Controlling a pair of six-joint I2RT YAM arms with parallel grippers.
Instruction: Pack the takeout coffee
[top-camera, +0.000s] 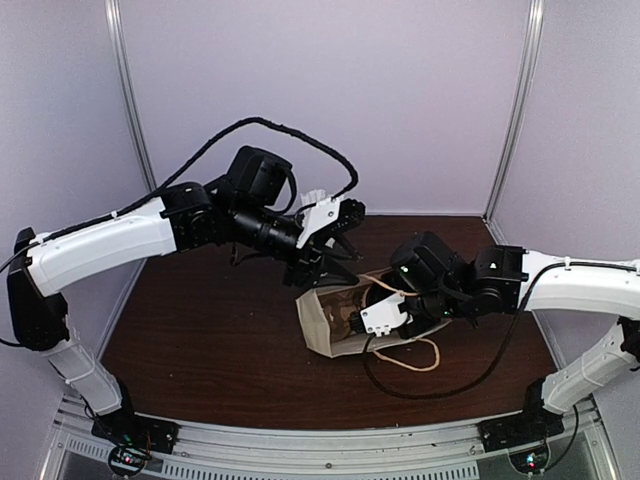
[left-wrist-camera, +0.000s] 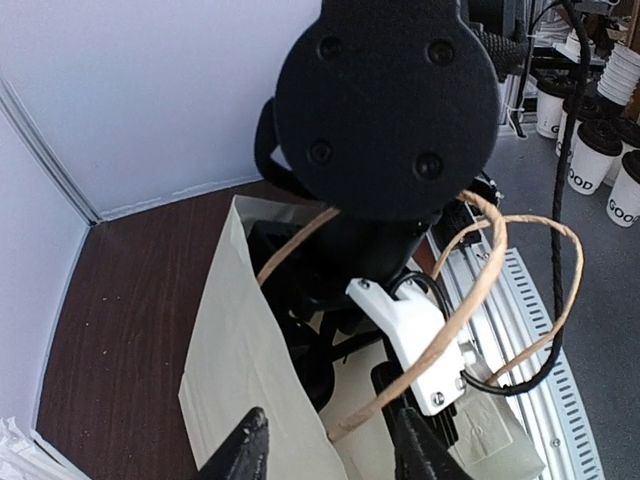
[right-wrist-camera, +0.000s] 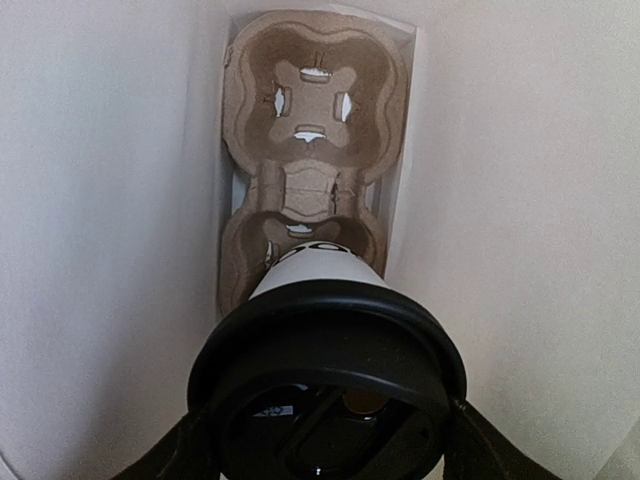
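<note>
In the right wrist view, the takeout coffee, a white paper cup (right-wrist-camera: 315, 268) with a black lid (right-wrist-camera: 325, 330), is deep inside a pale paper bag (right-wrist-camera: 110, 200). Its base sits at the near socket of a brown pulp tray (right-wrist-camera: 315, 90) on the bag's bottom. My right gripper (right-wrist-camera: 330, 455) is shut on the cup, with fingers (right-wrist-camera: 185, 450) on both sides of the lid. In the top view the bag (top-camera: 320, 325) lies at mid-table with the right arm reaching into it. My left gripper (left-wrist-camera: 332, 450) is open at the bag's mouth, straddling its rim (left-wrist-camera: 240, 330) and a handle's root.
The bag's twisted paper handles (left-wrist-camera: 490, 260) loop around my right wrist and stick out beside the bag's rim. Several lidded white cups (left-wrist-camera: 590, 150) stand beyond the table's front rail. White enclosure walls (top-camera: 330, 90) surround the dark wooden table (top-camera: 200, 330).
</note>
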